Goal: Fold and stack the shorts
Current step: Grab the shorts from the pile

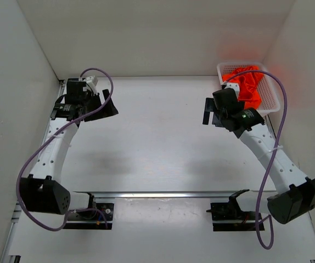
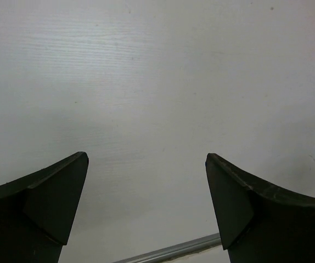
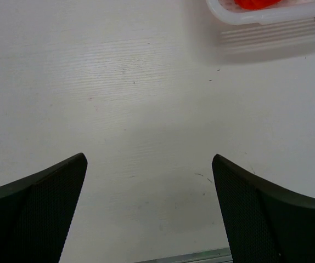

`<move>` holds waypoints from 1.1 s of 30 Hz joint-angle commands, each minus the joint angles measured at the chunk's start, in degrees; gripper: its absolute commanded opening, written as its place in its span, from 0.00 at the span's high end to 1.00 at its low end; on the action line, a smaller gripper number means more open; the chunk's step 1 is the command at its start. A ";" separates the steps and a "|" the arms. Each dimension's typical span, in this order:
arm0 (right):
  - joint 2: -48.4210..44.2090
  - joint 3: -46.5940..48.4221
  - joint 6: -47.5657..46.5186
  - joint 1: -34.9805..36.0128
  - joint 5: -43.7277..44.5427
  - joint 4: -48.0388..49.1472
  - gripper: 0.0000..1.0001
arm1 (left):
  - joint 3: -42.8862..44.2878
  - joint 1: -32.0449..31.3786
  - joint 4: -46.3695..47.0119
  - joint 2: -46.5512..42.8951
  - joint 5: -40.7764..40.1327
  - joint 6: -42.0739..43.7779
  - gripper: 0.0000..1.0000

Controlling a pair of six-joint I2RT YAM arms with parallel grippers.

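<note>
The bright orange-red shorts (image 1: 247,82) lie bunched up inside a white mesh basket (image 1: 271,101) at the table's back right corner. A sliver of the shorts (image 3: 254,3) and the basket's rim (image 3: 240,18) show at the top of the right wrist view. My right gripper (image 1: 209,115) (image 3: 149,158) hovers just left of the basket, open and empty over bare table. My left gripper (image 1: 107,108) (image 2: 146,157) is far off at the back left. It is also open, with only white tabletop between its fingers.
White walls (image 1: 146,38) enclose the table at the back and on both sides. A metal rail (image 1: 163,194) runs across the near edge by the arm bases, and it also shows as the rail (image 2: 168,251) in the left wrist view. Purple cables (image 1: 273,148) loop off both arms.
</note>
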 commanded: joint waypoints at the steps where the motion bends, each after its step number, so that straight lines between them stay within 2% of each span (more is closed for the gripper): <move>1: 1.09 2.87 1.90 -0.11 2.26 -0.66 0.01 | 1.09 0.09 1.63 -4.65 1.79 2.16 0.00; 6: 3.55 4.62 1.91 -1.51 3.06 -0.66 0.01 | 2.24 0.09 1.63 -5.89 1.27 2.78 0.00; 11: 8.82 7.78 0.07 -10.11 -2.73 1.62 0.01 | 2.24 0.09 1.63 -5.89 1.79 3.92 0.00; 15: 19.33 16.73 -0.56 -20.48 -12.37 1.63 0.01 | 1.10 0.09 2.24 -6.42 4.76 3.92 0.00; 16: 21.72 22.06 -0.56 -23.72 -13.72 0.59 0.01 | 1.10 0.09 2.25 -6.42 4.78 3.92 0.00; 19: 31.74 33.05 0.67 -27.43 -13.73 -2.58 0.01 | 0.57 0.09 3.65 -5.90 5.48 3.13 0.00; 22: 41.58 40.72 1.46 -29.99 -12.60 -4.34 0.01 | 1.71 0.09 3.65 -3.96 6.01 3.13 0.00; 23: 46.74 46.40 2.08 -31.39 -12.59 -5.48 0.01 | 2.32 0.09 3.65 -3.43 6.01 3.13 0.00; 26: 54.50 58.44 3.57 -33.15 -12.59 -7.59 0.01 | 3.03 0.09 3.65 -1.77 5.39 3.13 0.00; 29: 65.47 68.03 2.88 -33.95 -13.90 -6.82 0.01 | 3.73 0.09 3.65 0.25 5.39 2.51 0.00; 33: 73.06 73.09 2.87 -35.00 -15.57 -2.87 0.01 | 5.57 -0.44 3.65 2.89 2.94 2.51 0.00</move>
